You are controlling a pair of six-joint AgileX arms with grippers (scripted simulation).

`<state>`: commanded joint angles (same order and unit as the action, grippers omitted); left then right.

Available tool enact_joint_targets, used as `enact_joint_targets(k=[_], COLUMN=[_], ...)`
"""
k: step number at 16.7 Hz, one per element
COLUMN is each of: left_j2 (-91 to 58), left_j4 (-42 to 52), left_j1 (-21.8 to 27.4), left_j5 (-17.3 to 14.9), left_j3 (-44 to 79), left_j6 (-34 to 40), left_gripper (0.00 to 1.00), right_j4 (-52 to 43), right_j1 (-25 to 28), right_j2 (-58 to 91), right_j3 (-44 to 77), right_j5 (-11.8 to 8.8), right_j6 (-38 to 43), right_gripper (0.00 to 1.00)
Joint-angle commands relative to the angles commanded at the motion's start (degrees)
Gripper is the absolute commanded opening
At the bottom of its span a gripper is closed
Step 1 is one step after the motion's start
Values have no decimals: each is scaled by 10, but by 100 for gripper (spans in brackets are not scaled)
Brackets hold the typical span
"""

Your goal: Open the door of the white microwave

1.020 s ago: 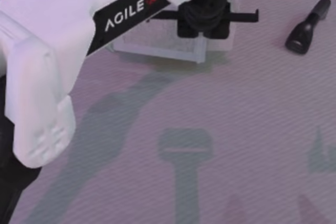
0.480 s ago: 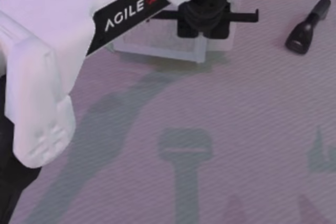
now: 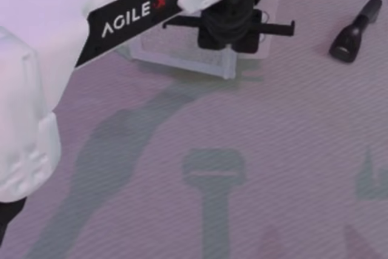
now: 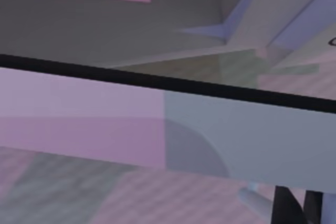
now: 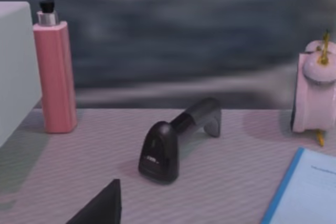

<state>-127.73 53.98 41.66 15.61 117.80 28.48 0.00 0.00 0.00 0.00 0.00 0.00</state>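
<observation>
Task item: white microwave (image 3: 267, 4), at 12 o'clock on the table (image 3: 254, 168), largely under the left arm.
Door (image 3: 182, 50): swung partly out from the front, mesh window visible; opening begun, not finished.
Left claw (image 3: 229, 34): at the door's free edge, near the handle; finger state cannot tell.
Right claw: a fingertip seen in right wrist view; parked.
Microwave cavity: seen in left wrist view, nothing visible inside.
Other: black scanner (image 3: 354, 28), at 2 o'clock.

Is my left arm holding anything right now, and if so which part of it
It cannot be told. The left gripper sits over the front of the white microwave, by the door, but its own body hides whether the jaws grip the handle.
</observation>
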Motion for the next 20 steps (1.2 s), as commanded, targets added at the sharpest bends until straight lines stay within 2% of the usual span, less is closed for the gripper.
enact_joint_targets(k=[20], left_j2=[12], left_j4=[-10], left_j1=[-1], left_j5=[-5], left_j3=[-16], left_j6=[-9], left_gripper=[0], right_j4=[0], right_j1=[0], right_j2=[0], right_j3=[0], right_j5=[0], right_j6=[0], right_gripper=[100])
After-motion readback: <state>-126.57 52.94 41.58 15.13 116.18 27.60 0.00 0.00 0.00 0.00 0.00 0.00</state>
